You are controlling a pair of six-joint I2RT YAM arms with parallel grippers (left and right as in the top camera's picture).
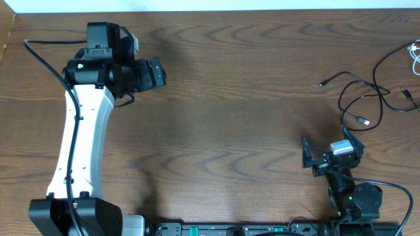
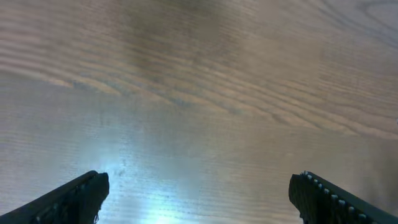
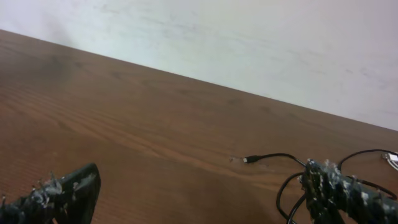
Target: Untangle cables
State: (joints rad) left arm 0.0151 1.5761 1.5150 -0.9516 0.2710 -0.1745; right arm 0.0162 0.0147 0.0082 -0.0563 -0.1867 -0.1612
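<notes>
Thin black cables [image 1: 367,92] lie in loose loops on the wooden table at the far right, with small plug ends. A white cable [image 1: 415,54] shows at the right edge. My right gripper [image 1: 331,147] is open and empty, near the front right, just short of the black loops. In the right wrist view a black plug end [image 3: 252,159] and cable loops [image 3: 292,193] lie beside the right finger. My left gripper [image 1: 157,72] is open and empty at the far left, far from the cables; its wrist view [image 2: 199,193] shows only bare wood.
The wooden table [image 1: 230,118] runs to a white wall at the back [image 3: 249,43]. The left arm's white link [image 1: 82,137] stretches along the left side. The arm bases sit at the front edge.
</notes>
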